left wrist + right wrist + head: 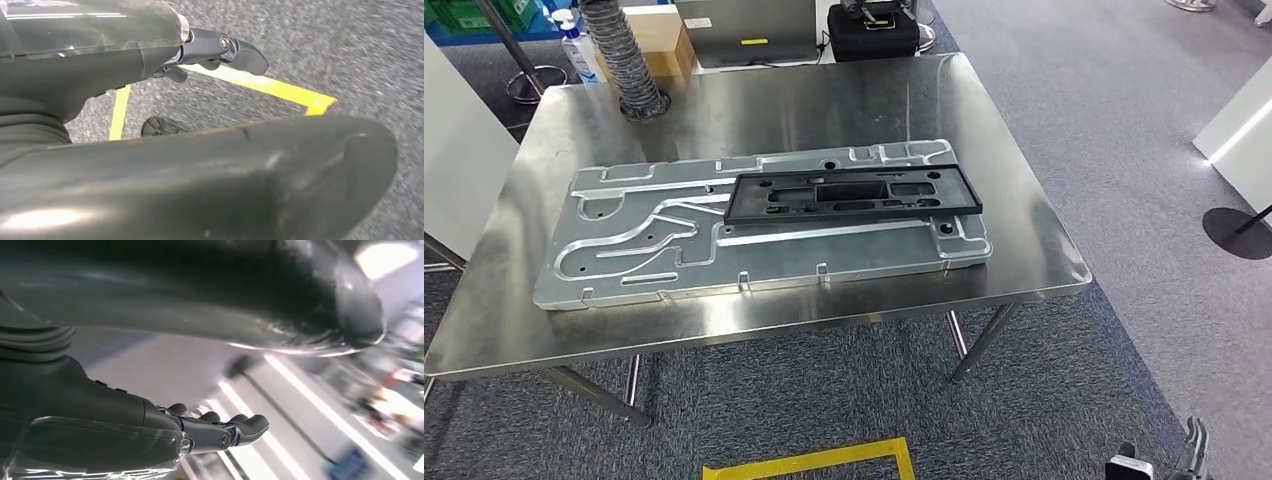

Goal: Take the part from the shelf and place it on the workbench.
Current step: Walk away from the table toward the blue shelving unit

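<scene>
On the counter (1024, 220) from my head cam, the black part (854, 194) is lying flat on top of a big machined aluminium plate (624, 240), toward the plate's 2 o'clock end. It's a long rectangular frame with cutouts, and its long axis runs roughly 9 to 3 o'clock, tipped just a touch so the 3 o'clock end sits slightly farther from me. The plate's long side lines up about the same way.

My left hand (150, 55) hangs over grey carpet with a yellow tape line (260, 85) under it; its fingers (240, 52) are curled in some and hold nothing. My right hand (165, 435) holds nothing either, fingers (245, 426) stretched out side by side, with blurry lights behind.

At 12 o'clock beyond the counter I see a ribbed hose (624, 60), a cardboard box (664, 45) and a black case (874, 35).
</scene>
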You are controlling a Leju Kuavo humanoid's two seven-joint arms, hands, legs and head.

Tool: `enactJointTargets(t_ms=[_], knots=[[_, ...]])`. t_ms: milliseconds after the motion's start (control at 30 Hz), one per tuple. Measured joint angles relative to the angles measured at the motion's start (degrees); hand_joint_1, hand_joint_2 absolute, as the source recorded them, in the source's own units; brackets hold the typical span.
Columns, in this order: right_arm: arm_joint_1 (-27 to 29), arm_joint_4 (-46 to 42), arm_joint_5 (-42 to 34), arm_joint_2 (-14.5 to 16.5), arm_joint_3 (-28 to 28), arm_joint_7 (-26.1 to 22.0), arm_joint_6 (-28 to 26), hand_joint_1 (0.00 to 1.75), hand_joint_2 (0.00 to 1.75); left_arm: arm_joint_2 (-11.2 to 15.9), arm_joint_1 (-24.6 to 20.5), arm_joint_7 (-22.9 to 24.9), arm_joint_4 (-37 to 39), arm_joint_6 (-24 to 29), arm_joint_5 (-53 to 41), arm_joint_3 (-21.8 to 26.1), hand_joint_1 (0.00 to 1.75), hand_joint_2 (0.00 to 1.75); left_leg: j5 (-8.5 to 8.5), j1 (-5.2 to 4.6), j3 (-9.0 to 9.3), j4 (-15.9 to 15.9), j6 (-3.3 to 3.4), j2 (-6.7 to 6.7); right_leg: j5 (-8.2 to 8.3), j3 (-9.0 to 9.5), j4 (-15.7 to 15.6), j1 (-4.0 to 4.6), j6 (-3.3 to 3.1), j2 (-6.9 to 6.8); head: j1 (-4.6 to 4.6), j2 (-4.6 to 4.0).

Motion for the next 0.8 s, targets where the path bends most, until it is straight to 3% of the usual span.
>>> enactJointTargets(t_ms=[67, 133, 200, 233, 333, 367, 400, 433, 467, 500, 567, 600, 633, 700, 733, 800], knots=[[-1.0, 4.9, -0.1, 0.0, -1.6, 0.0, -1.1, 0.00, 0.00, 0.0, -0.1, 0.0, 0.0, 0.1, -0.2, 0.0, 0.00, 0.00, -0.74, -0.12, 5.32, -7.7, 0.33, -0.41, 0.71, -1.26, 1.0, 0.00, 0.58, 0.13, 0.03, 0.00], [-2.4, 11.1, -0.7, -0.1, -2.8, 0.0, -2.3, 0.00, 0.00, 0.0, -0.1, 0.0, 0.0, 0.1, -0.6, 0.0, 0.00, 0.00, -1.45, -0.36, 6.77, -10.3, 1.03, -0.64, 1.56, -1.52, 1.3, 0.07, 1.19, 0.31, 0.07, 0.00], [-3.9, 18.2, -1.8, -0.2, -4.1, 0.0, -2.4, 0.00, 0.00, 0.0, -0.1, 0.0, 0.0, 0.1, -0.9, 0.0, 0.00, 0.00, -0.49, -0.25, 6.04, -10.4, 1.88, -0.27, 1.56, -1.80, 1.5, -0.08, 1.84, 0.59, 0.07, 0.00], [-4.6, 21.9, -2.2, -0.2, -4.8, 0.0, -2.2, 0.00, 0.00, 0.0, -0.1, 0.0, 0.0, 0.1, -1.0, 0.0, 0.00, 0.00, 0.17, -0.19, 5.44, -10.5, 2.32, -0.02, -0.02, -2.31, 2.6, -0.19, 2.18, 0.66, 0.07, 0.00], [-6.7, 32.9, -2.0, -0.2, -6.5, 0.6, -1.9, 0.00, 0.00, 0.1, -0.2, 0.0, 0.0, 0.0, -1.5, -0.1, 0.00, 0.00, 2.25, -0.30, 2.90, -10.6, 2.96, 0.50, -8.62, -4.92, 12.0, -0.55, 3.01, 0.59, 0.07, 0.00], [-7.5, 36.4, -1.4, -0.3, -6.8, 1.4, -2.1, 0.00, 0.00, 0.1, -0.2, 0.0, 0.0, 0.0, -1.6, -0.1, 0.00, 0.00, 2.93, -0.39, 1.96, -10.5, 2.93, 0.63, -10.08, -5.40, 15.4, -0.63, 3.14, 0.58, 0.07, 0.00], [-8.2, 39.6, -0.5, -0.3, -7.1, 2.8, -2.4, 0.00, 0.00, 0.2, -0.2, 0.0, 0.0, 0.0, -1.8, -0.2, 0.00, 0.00, 3.60, -0.45, 1.04, -10.4, 2.87, 0.77, -10.15, -5.20, 17.4, -0.66, 3.17, 0.57, 0.07, 0.00], [-8.7, 42.6, 0.4, -0.4, -7.2, 4.8, -2.7, 0.00, 0.00, 0.2, -0.2, 0.0, 0.0, 0.0, -1.9, -0.2, 0.00, 0.00, 4.24, -0.49, 0.11, -10.3, 2.78, 0.86, -9.04, -4.08, 17.6, -0.66, 3.10, 0.56, 0.07, 0.00], [-9.2, 45.0, 1.4, -0.5, -7.3, 7.0, -2.9, 0.00, 0.00, 0.2, -0.2, 0.0, 0.0, 0.0, -2.0, -0.3, 0.00, 0.00, 4.82, -0.50, -0.77, -10.1, 2.67, 0.91, -7.40, -1.88, 15.6, -0.64, 2.93, 0.53, 0.07, 0.00], [-9.5, 47.1, 2.4, -0.6, -7.3, 9.5, -3.0, 0.00, 0.00, 0.2, -0.2, 0.0, 0.0, 0.0, -2.1, -0.4, 0.00, 0.00, 5.37, -0.51, -1.49, -9.9, 2.53, 0.92, -6.21, 1.38, 11.6, -0.56, 2.65, 0.47, 0.07, 0.00], [-10.2, 50.5, 4.4, -0.8, -7.3, 14.8, -3.1, 0.00, 0.00, 0.2, -0.1, 0.1, 0.0, 0.0, -2.2, -0.5, 0.00, 0.00, 6.34, -0.57, -2.45, -9.7, 2.00, 0.96, -6.27, 7.82, 2.5, -0.18, 1.92, 0.31, 0.07, 0.00], [-10.6, 52.0, 5.3, -0.9, -7.2, 17.5, -3.0, 0.00, 0.00, 0.1, -0.1, 0.1, 0.0, 0.0, -2.3, -0.6, 0.00, 0.00, 6.81, -0.54, -2.62, -9.7, 1.68, 1.04, -6.84, 9.66, -0.5, 0.07, 1.57, 0.27, 0.07, 0.00], [-10.8, 53.2, 6.0, -1.0, -7.2, 19.9, -2.7, 0.00, 0.00, 0.1, -0.2, 0.2, 0.0, 0.0, -2.4, -0.7, 0.00, 0.00, 7.31, -0.49, -2.72, -9.8, 1.31, 1.12, -7.14, 10.23, -1.9, 0.27, 1.24, 0.25, 0.07, 0.00], [-11.1, 55.4, 7.0, -1.1, -7.1, 23.7, -2.2, 0.00, 0.00, 0.1, -0.2, 0.3, 0.0, 0.0, -2.7, -0.8, 0.00, 0.00, 7.71, -0.39, -2.97, -9.8, 0.68, 1.07, -6.17, 9.62, -2.4, 0.24, 0.58, 0.15, 0.07, 0.00], [-11.2, 56.2, 7.2, -1.3, -7.0, 24.8, -1.9, 0.00, 0.00, 0.1, -0.2, 0.3, 0.0, 0.0, -2.8, -0.9, 0.00, 0.00, 6.60, -0.35, -3.39, -9.0, 0.44, 0.84, -5.50, 9.14, -2.6, 0.12, 0.20, 0.06, 0.07, 0.00], [-11.4, 57.7, 7.5, -1.8, -6.8, 26.0, -1.3, 0.00, 0.00, 0.1, -0.1, 0.4, 0.0, 0.0, -2.9, -1.0, 0.00, 0.00, 1.32, -0.18, -5.08, -3.9, 0.09, 0.37, -4.15, 7.79, -2.7, 0.01, -0.37, -0.11, 0.06, 0.00]])
